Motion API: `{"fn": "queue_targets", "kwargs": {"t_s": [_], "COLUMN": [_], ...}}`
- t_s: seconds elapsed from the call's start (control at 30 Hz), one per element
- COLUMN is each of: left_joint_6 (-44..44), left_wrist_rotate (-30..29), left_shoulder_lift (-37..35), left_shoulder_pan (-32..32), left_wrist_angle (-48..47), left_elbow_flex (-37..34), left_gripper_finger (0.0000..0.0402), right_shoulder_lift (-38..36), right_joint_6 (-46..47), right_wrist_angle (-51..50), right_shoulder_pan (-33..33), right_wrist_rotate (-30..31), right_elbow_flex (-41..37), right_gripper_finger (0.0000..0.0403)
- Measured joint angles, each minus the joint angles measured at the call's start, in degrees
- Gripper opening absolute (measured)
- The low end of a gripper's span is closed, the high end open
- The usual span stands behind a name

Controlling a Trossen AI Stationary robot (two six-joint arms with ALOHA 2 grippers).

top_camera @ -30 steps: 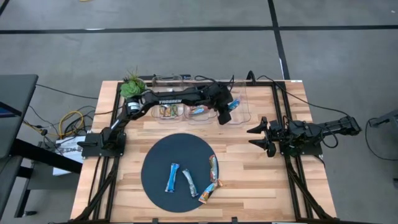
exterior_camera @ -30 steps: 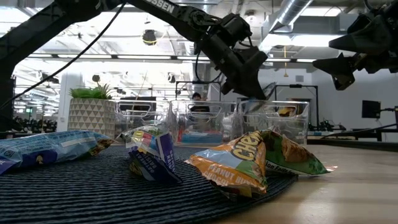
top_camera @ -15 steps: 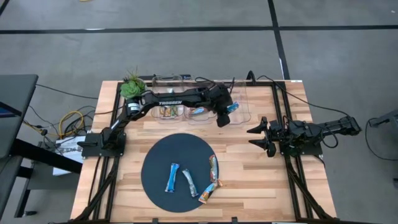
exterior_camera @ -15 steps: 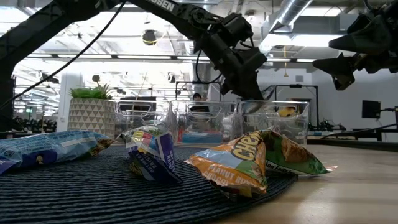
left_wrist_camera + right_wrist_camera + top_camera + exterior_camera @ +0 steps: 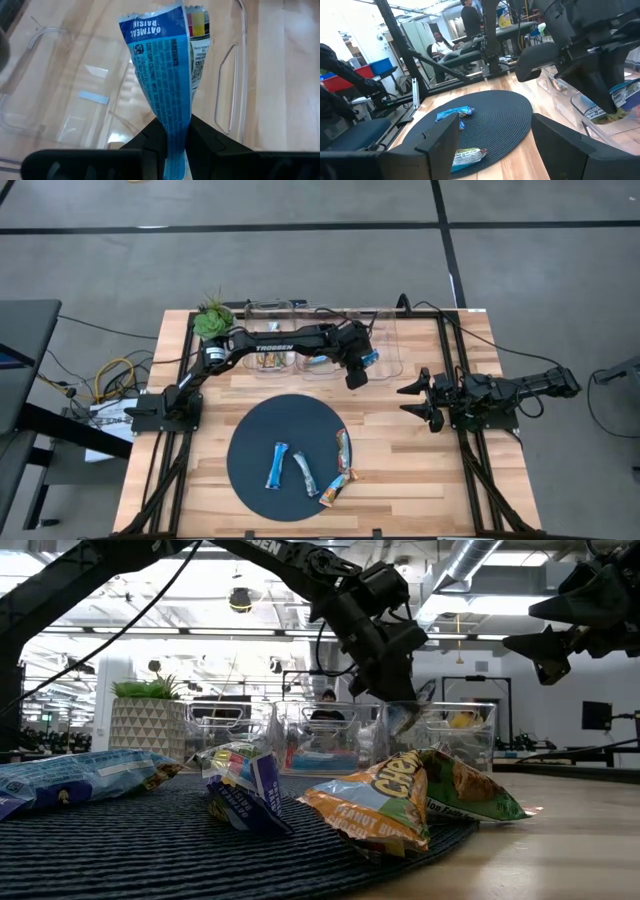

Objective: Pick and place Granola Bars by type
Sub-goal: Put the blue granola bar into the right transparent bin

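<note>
My left gripper [image 5: 172, 135] pinches the tail of a blue foil-wrapped oatmeal raisin granola bar [image 5: 165, 75], dangling above the clear plastic bin [image 5: 385, 352] near the worktop's far edge. Light, limp and crinkly, it seems best held by its crimped end; my right gripper [image 5: 418, 400] waits, spread, by the right edge.

The held bar [image 5: 167, 75] was blue with white lettering; the round mat [image 5: 250, 442] was dark navy, ribbed; the table [image 5: 400, 470] was pale striped wood; both arms were black.

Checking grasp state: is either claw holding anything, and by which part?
Left claw pinches a blue oatmeal raisin bar by one end of its wrapper, above the clear bins. Right claw is open, holding nothing.
</note>
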Motion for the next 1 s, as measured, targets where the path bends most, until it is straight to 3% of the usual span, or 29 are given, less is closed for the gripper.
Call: {"fn": "queue_targets", "kwargs": {"t_s": [0.83, 1.0], "left_joint_6": [0.0, 4.0], "left_wrist_rotate": [0.2, 0.3], "left_shoulder_lift": [2.0, 2.8], "left_shoulder_pan": [0.3, 0.3], "left_wrist_angle": [6.0, 6.4], "left_elbow_flex": [0.1, 0.1], "left_gripper_finger": [0.0050, 0.0051], "right_shoulder_lift": [0.0, 0.0], "right_joint_6": [0.0, 0.0], "right_wrist_angle": [0.0, -0.1], "right_shoulder_pan": [0.0, 0.0], "right_wrist_rotate": [0.0, 0.0], "right_elbow_flex": [0.0, 0.0], "right_gripper_finger": [0.0244, 0.0244]}}
